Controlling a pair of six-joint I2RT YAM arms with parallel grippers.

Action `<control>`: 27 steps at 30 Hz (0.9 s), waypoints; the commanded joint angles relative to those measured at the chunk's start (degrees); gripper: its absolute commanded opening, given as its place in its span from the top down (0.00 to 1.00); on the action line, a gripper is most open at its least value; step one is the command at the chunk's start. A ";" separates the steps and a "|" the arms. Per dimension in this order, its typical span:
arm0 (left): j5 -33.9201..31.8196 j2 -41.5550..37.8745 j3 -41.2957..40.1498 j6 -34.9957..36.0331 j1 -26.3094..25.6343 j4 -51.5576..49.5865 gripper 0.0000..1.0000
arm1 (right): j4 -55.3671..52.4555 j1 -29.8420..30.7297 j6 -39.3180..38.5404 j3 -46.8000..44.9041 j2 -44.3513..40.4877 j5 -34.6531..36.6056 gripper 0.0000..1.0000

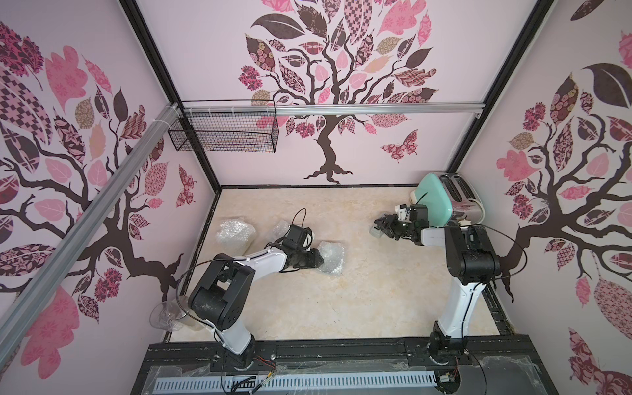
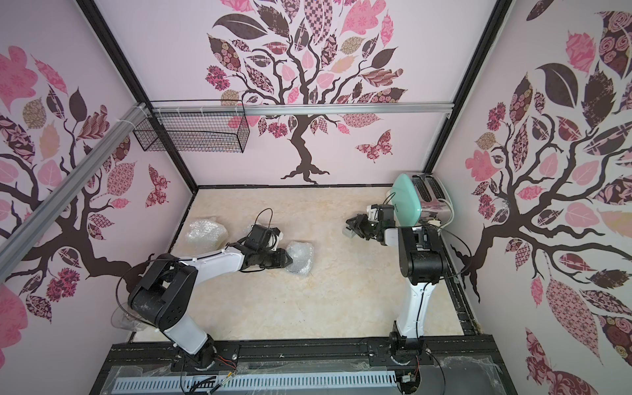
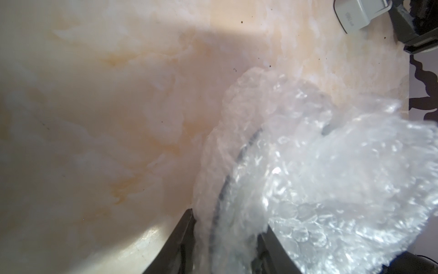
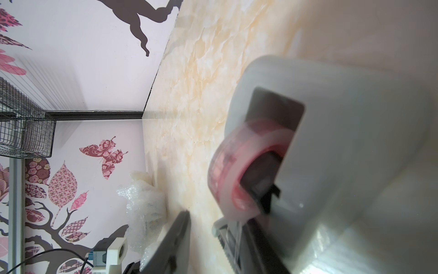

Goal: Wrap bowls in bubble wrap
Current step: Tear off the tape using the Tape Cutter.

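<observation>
The marble-print tabletop (image 1: 376, 301) gives a flat, slick base. The step in hand, by my reading, is taping shut the wrap on one bowl, and it goes best with the parcel pressed down on the table rather than lifted. A larger bundle (image 1: 236, 236) lies by the wall on the left side, and what it holds is hidden. The wrapped bundle (image 1: 331, 260) being worked on sits left of centre. The left gripper (image 3: 227, 223) is clamped on it, jaws partly apart with bubble wrap (image 3: 320, 178) bunched between them. That hold should pin the loose flap flat, so the tape lands on plastic over plastic and not on the table.

Well apart from it, the right gripper (image 4: 216, 220) stands about the cutter end of a tape dispenser (image 4: 343, 166). One finger shows a gap beside it and the view is smeared, so I cannot tell whether the jaws have bitten. It wants a firm grip before any travel.

The table is glossy cream veined with amber. The wrap is whitish-clear, crinkled and studded with small bubbles — springy, and likely to unfold if released. The dispenser is smooth, rounded pale-grey plastic, and its tape roll (image 4: 227, 170) is clear on a pink core. A dark curved line through the wrap is the bowl (image 3: 239, 154) rim — hard and round
</observation>
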 commanded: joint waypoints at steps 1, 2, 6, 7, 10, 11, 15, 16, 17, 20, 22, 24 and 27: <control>0.02 1.56 0.64 0.86 -0.55 -1.86 0.61 | 1.44 0.05 1.33 -0.48 0.70 -2.04 0.68; 0.02 1.55 0.57 0.84 -0.56 -1.89 0.60 | 1.58 0.08 1.44 -0.62 0.82 -2.02 0.69; -0.04 1.67 0.63 0.94 -0.54 -1.97 0.60 | 2.15 0.07 1.70 -0.80 1.03 -2.20 0.75; -0.04 1.64 0.57 0.95 -0.58 -1.93 0.61 | 2.20 0.03 1.69 -0.86 0.91 -2.15 0.77; 0.05 1.64 0.73 0.93 -0.56 -1.94 0.61 | 2.20 0.04 1.70 -1.03 0.62 -2.06 0.81; 0.05 1.70 0.65 0.93 -0.56 -1.97 0.61 | 2.19 0.04 1.70 -1.08 0.46 -2.21 0.82; 0.14 1.72 0.67 0.93 -0.59 -1.98 0.61 | 2.15 -0.02 1.62 -1.43 -0.30 -1.86 0.84; 0.14 1.73 0.70 0.95 -0.61 -2.04 0.61 | 2.15 0.00 1.69 -1.57 -0.45 -1.81 0.85; 0.14 1.70 0.66 0.92 -0.55 -2.03 0.61 | 2.15 0.03 1.70 -1.67 -0.63 -1.74 0.87; 0.15 1.73 0.66 1.01 -0.53 -1.98 0.61 | 2.26 0.03 1.75 -2.16 -1.31 -1.58 0.91; 0.14 1.64 0.57 0.98 -0.54 -2.06 0.61 | 2.49 0.02 1.76 -2.53 -1.68 -1.58 0.95; 0.05 1.66 0.62 0.93 -0.68 -2.05 0.61 | 3.14 -0.01 1.96 -2.74 -2.23 -1.62 1.00; 0.05 1.65 0.61 0.94 -0.68 -2.05 0.61 | 4.63 0.02 2.72 -3.61 -3.54 -1.84 1.00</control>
